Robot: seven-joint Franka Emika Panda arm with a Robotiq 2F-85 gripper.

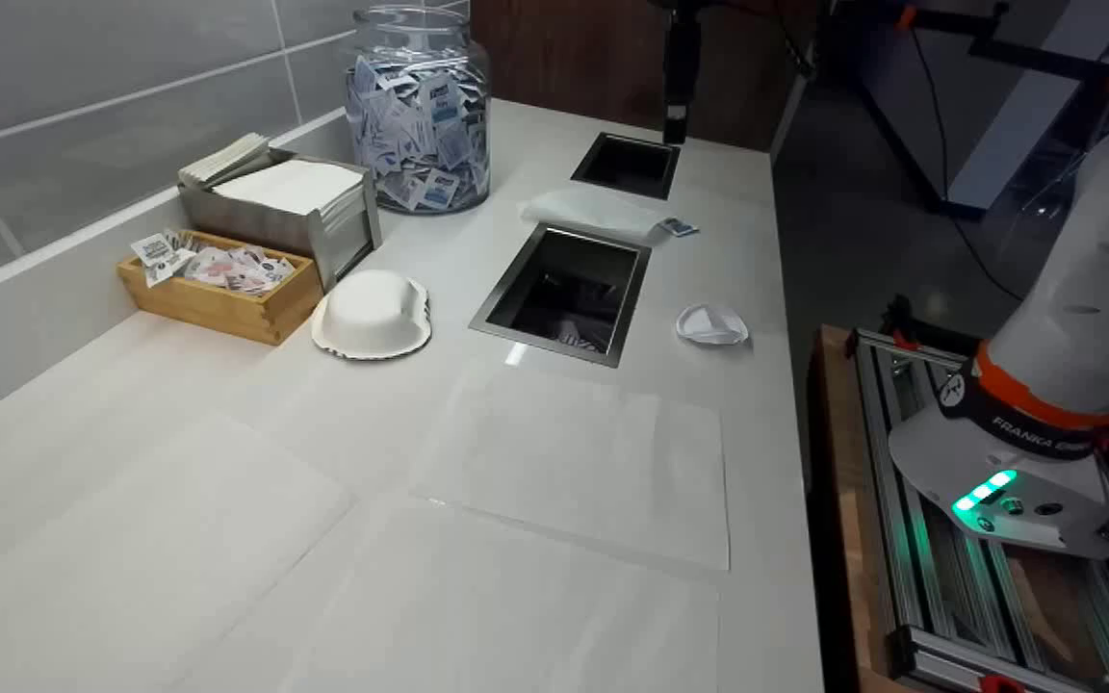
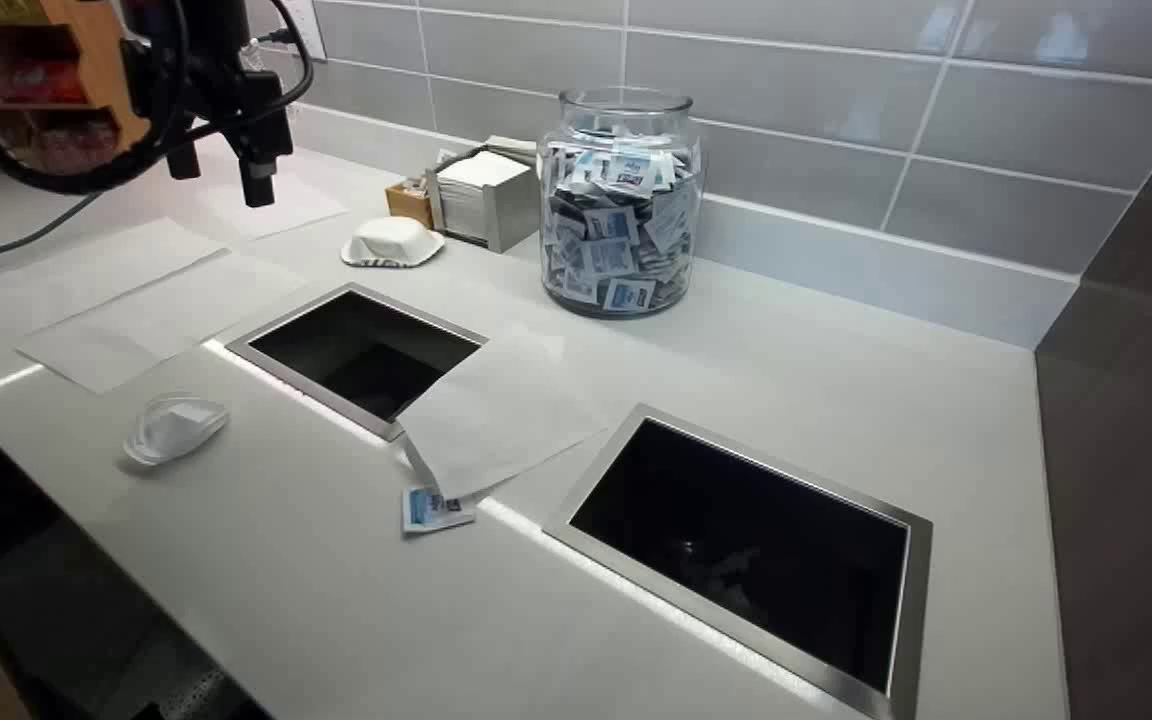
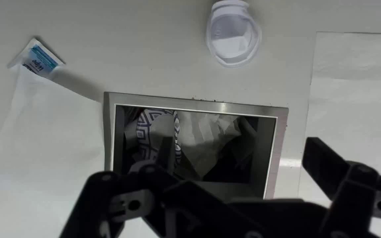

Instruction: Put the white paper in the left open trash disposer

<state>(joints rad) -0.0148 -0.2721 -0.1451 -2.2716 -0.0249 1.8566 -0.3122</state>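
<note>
Status: placement not done. Your item, a white, round paper piece (image 1: 372, 313) shaped like an inverted bowl, rests on the white, smooth-topped bench (image 2: 356, 570), left of centre in an exterior view, near a light-brown, rectangular wooden box (image 1: 208, 306). Your black, two-fingered mechanical hand (image 2: 221, 178) hangs above the bench at the upper left in an exterior view, apart from the item. The wrist view shows its fingers spread wide, holding nothing.

The left open trash disposer (image 3: 193, 104), a rectangular cutout with a shiny silver metal rim and dark interior, lies at the centre of the wrist view. You will note a blue-and-white patterned paper piece (image 3: 142, 132) and crumpled pale paper (image 3: 207, 132) inside; neither is your item. By my assessment, approach, grip, lift, carry and release are all left to you.

Item condition: matt white, mouth-down, with a flat rim and a rounded lump raised in the middle. Dark printed marks show along the rim's lower edge in both exterior views. I judge it light and liable to buckle under a firm grip. Keep it distinct from the smaller, crumpled white scrap (image 1: 711, 325), right of centre in an exterior view.
</note>
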